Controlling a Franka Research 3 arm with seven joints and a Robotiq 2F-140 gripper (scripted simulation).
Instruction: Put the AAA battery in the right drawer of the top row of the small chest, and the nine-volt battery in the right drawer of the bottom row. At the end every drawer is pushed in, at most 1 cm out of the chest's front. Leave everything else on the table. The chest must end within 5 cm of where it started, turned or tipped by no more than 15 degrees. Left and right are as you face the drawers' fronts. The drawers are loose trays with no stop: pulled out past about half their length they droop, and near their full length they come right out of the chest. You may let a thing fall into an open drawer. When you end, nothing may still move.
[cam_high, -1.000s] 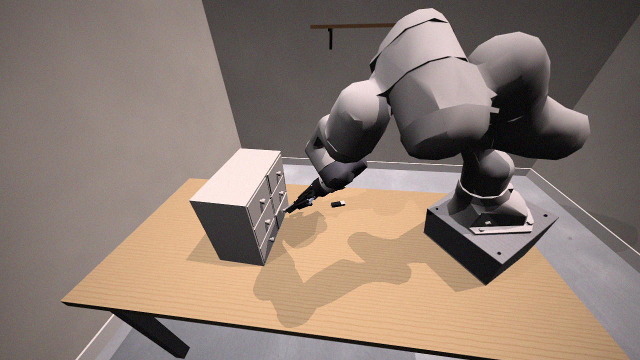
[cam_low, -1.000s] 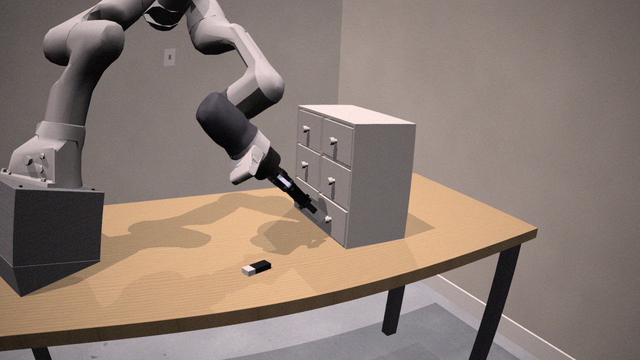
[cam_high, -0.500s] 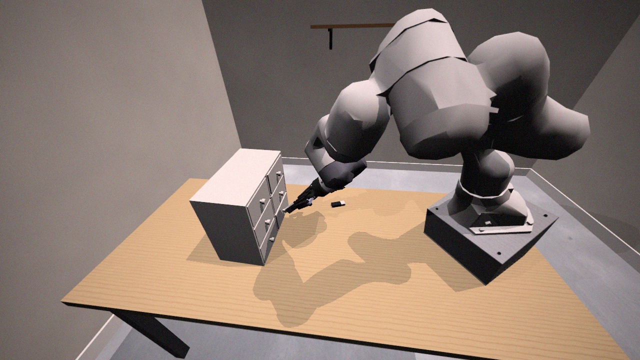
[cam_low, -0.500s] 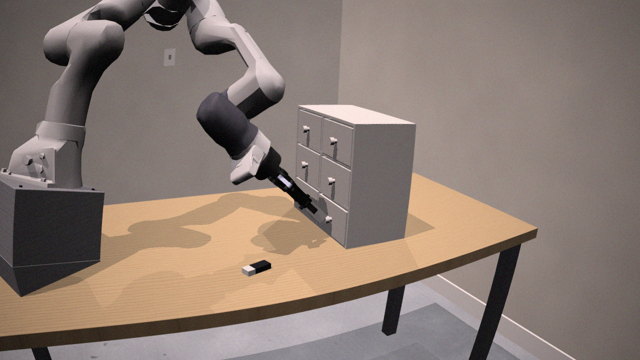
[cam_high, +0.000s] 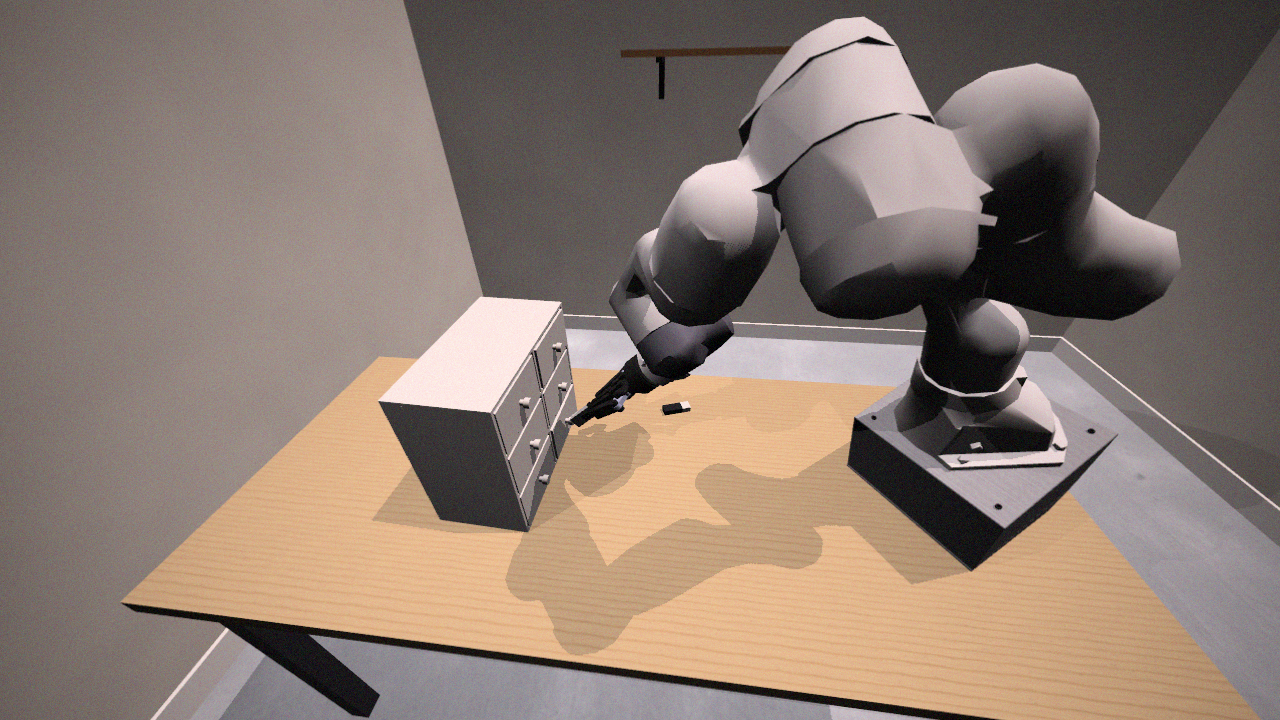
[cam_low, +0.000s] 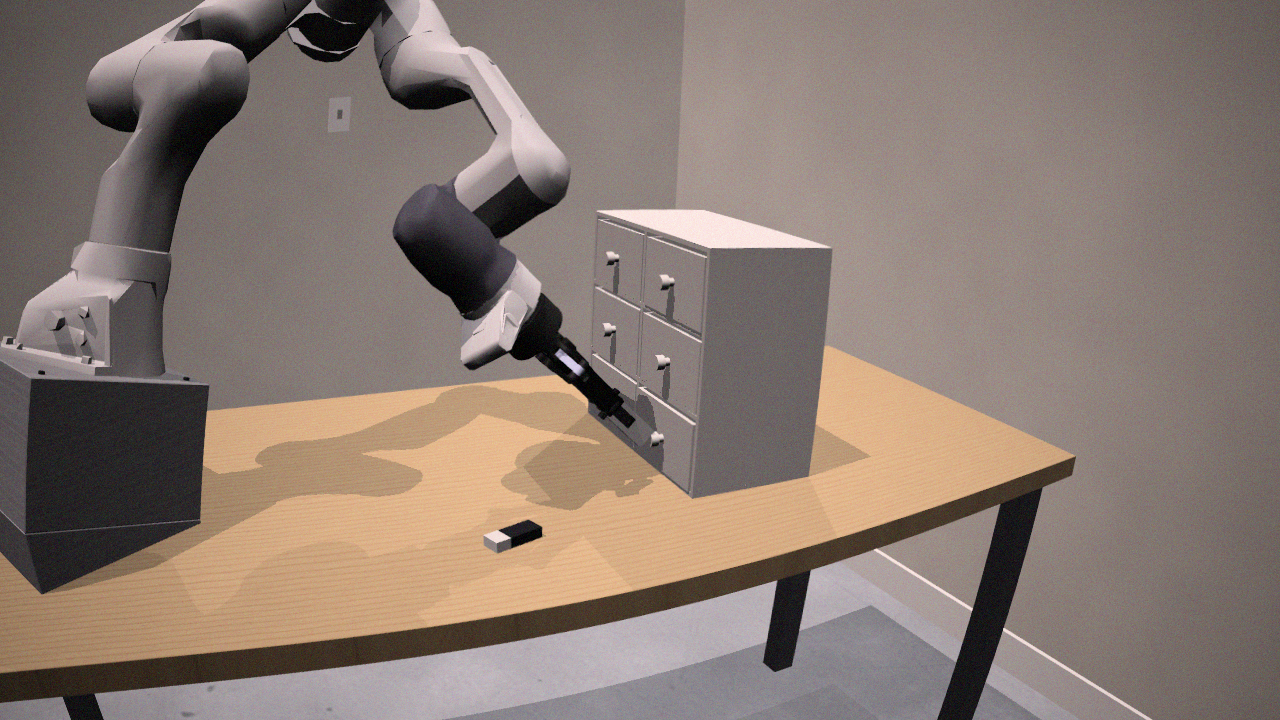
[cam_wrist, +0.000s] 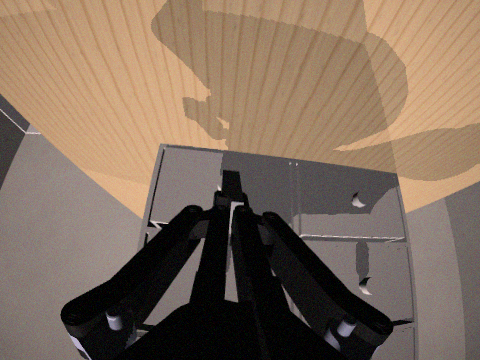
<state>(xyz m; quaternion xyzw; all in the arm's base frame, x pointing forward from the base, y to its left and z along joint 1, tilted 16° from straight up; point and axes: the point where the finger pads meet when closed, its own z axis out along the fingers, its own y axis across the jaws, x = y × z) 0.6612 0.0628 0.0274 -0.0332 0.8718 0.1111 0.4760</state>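
The small white chest (cam_high: 465, 349) (cam_low: 760, 358) (cam_wrist: 320, 187) stands on the wooden table (cam_high: 716, 537) (cam_low: 358, 555) with all of its drawers pushed in. My gripper (cam_high: 572, 419) (cam_low: 623, 416) (cam_wrist: 229, 183) is shut on nothing. Its tips rest against the front of the bottom-row right drawer (cam_low: 675, 447) (cam_wrist: 187, 180), beside that drawer's knob (cam_low: 656, 438). A small black block with a white end (cam_high: 675, 408) (cam_low: 512, 535) lies on the table a short way behind the gripper. I cannot tell whether it is a battery. No AAA battery is in view.
The robot's base block (cam_high: 975, 465) (cam_low: 89, 447) stands on the table across from the chest's front. The arm arches high over the table between the base and the chest. The chest stands near the table's edge by the wall.
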